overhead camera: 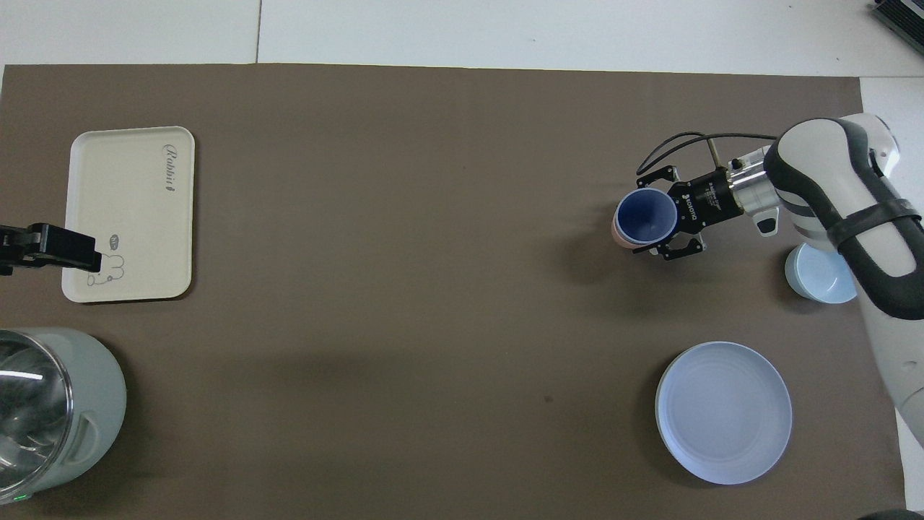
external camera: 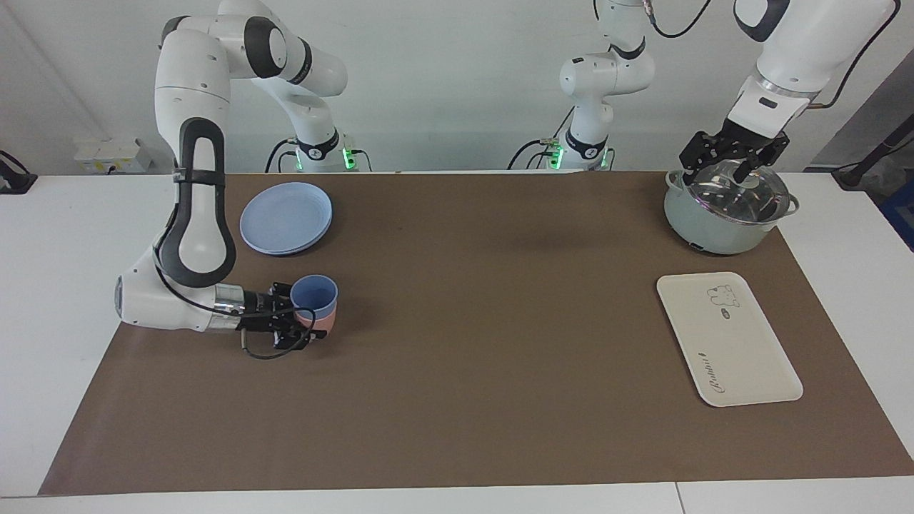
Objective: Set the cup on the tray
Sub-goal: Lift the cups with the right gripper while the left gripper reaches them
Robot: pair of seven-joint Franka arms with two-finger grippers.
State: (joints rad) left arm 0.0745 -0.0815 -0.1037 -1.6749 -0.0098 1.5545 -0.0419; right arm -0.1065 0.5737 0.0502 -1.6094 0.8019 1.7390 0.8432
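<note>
Step in hand, by the look of it: the grasp. Right pincer [external camera: 298,321] low at the right arm's end of the surface, lying sideways, fingers either side of the cup [external camera: 314,294]. Blue cup nested in a pink cup [external camera: 325,321], the 2 held together just above the brown mat [external camera: 457,343]. Looks closed on the stack, though which of the 2 cups the fingers press cannot be told.

Next move, as a judgement: lift higher, check that both cups come up together, then a long carry across to the tray [external camera: 727,337], which lies well apart at the left arm's end of the surface, bare except for its bear drawing and lettering. Upright set-down needed there, away from the rim.

Left pincer [external camera: 735,153] waiting up over the tray, beside the glass-lidded pot [external camera: 725,210]; open or closed cannot be told.

Elsewhere on the surface: a round blue plate [external camera: 286,217] nearer to the robots than the cups, a light-blue bowl [overhead camera: 821,273] beside the right arm. White tabletop around the mat, plain white wall at the robots' bases.
</note>
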